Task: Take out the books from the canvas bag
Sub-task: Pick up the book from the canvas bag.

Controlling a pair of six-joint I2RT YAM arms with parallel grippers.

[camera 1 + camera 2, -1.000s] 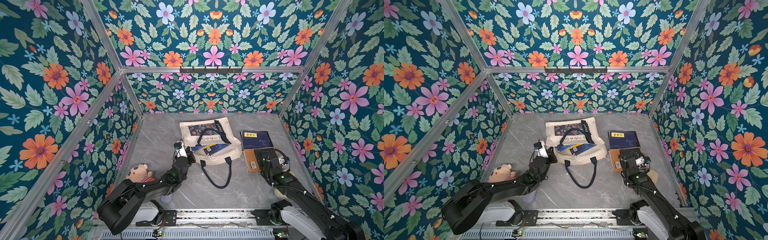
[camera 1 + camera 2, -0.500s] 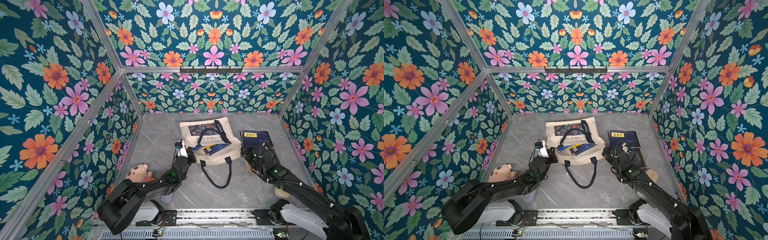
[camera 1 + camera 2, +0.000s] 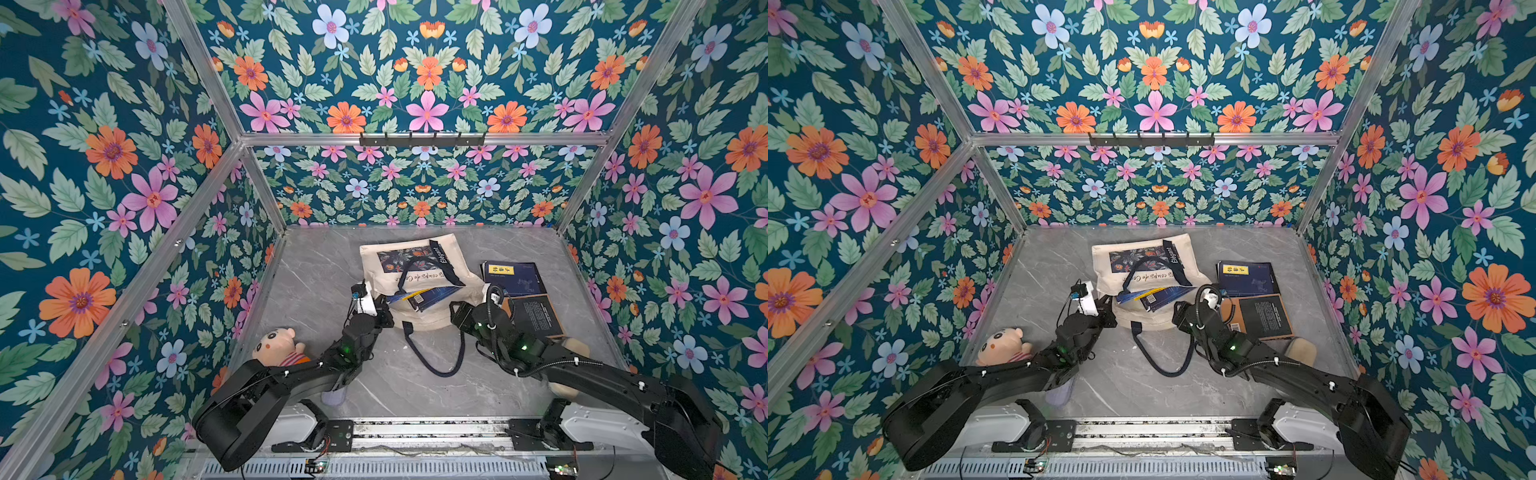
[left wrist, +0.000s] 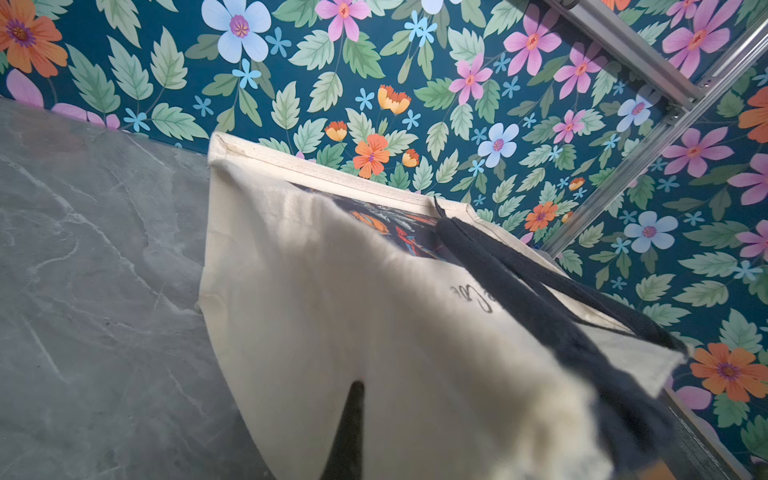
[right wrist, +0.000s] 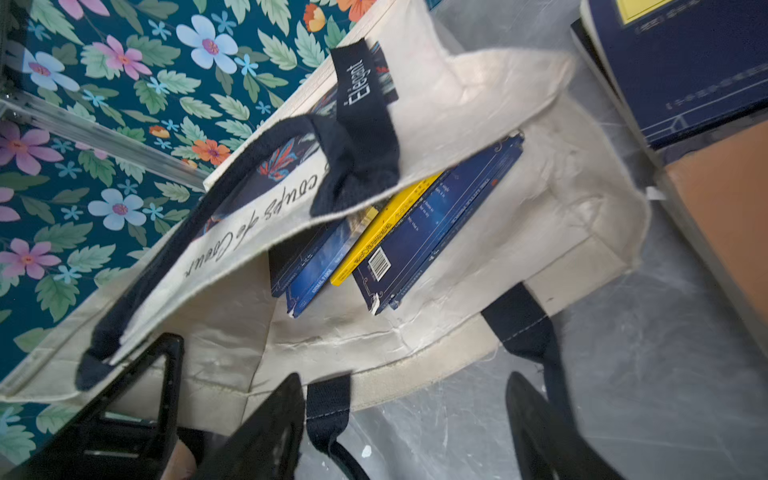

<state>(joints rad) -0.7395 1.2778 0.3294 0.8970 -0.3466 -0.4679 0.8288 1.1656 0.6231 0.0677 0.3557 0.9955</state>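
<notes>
Your right jaws have swung over to the bag (image 3: 374, 274) mouth, apart, with the books (image 5: 436, 216) inside just ahead, lying slantwise, near corners toward them, while left jaws clamp the rim.

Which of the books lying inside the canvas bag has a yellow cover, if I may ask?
The thin yellow book, wedged between the navy books in the mouth of the canvas bag; the others there are all dark blue.

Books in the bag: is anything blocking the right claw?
Only the near rim of the canvas bag and its navy handle lie between the open right gripper and the books; the mouth gapes.
</notes>
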